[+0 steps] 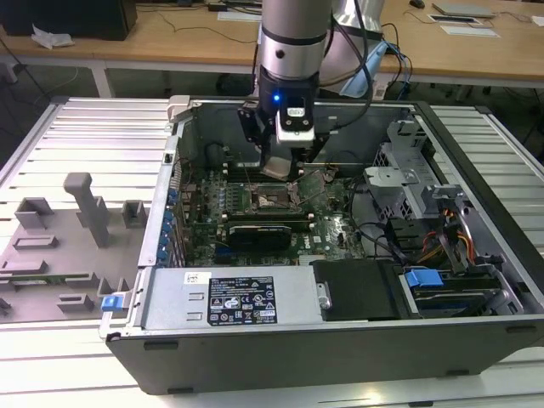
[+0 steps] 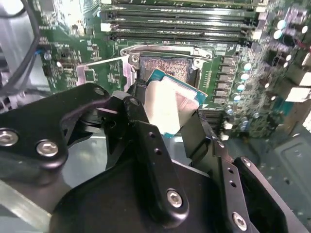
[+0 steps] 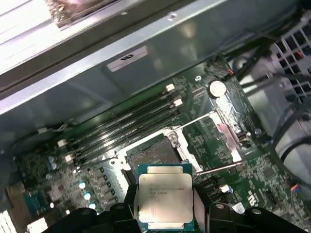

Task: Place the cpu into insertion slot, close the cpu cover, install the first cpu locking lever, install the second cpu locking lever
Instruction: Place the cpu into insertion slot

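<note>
Cpu [image 3: 164, 196] clamped by edges in my gripper [image 3: 167, 214], held flat abv insertion slot [image 3: 154, 154]; cpu cover [image 3: 227, 138] stands open, leaving it bare.

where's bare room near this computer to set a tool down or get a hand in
Bare slatted table lies between the grey fixture and the desk, at the exterior view's left of the case, and along the case's other side. Inside is crowded: the gripper holds the cpu above the socket, cables beside it.
</note>
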You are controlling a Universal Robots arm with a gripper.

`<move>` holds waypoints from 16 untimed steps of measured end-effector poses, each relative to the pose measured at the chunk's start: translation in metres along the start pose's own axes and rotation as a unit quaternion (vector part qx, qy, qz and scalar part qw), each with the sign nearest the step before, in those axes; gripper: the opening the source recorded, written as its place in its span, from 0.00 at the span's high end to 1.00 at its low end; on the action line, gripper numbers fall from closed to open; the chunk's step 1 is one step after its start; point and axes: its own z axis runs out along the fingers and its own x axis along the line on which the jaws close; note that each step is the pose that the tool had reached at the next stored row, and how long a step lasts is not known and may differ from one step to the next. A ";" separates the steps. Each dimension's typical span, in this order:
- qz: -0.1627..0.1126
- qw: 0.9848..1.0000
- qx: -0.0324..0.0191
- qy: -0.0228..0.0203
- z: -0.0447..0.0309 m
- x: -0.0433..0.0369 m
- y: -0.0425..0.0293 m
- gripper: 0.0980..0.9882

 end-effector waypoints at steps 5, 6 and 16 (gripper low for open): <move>0.067 0.998 -0.002 -0.005 0.0035 -0.0001 -0.0002 0.51; 0.075 0.997 -0.002 -0.005 0.0039 -0.0001 -0.0003 0.51; 0.190 0.982 -0.005 -0.013 0.0090 -0.0002 -0.0006 0.51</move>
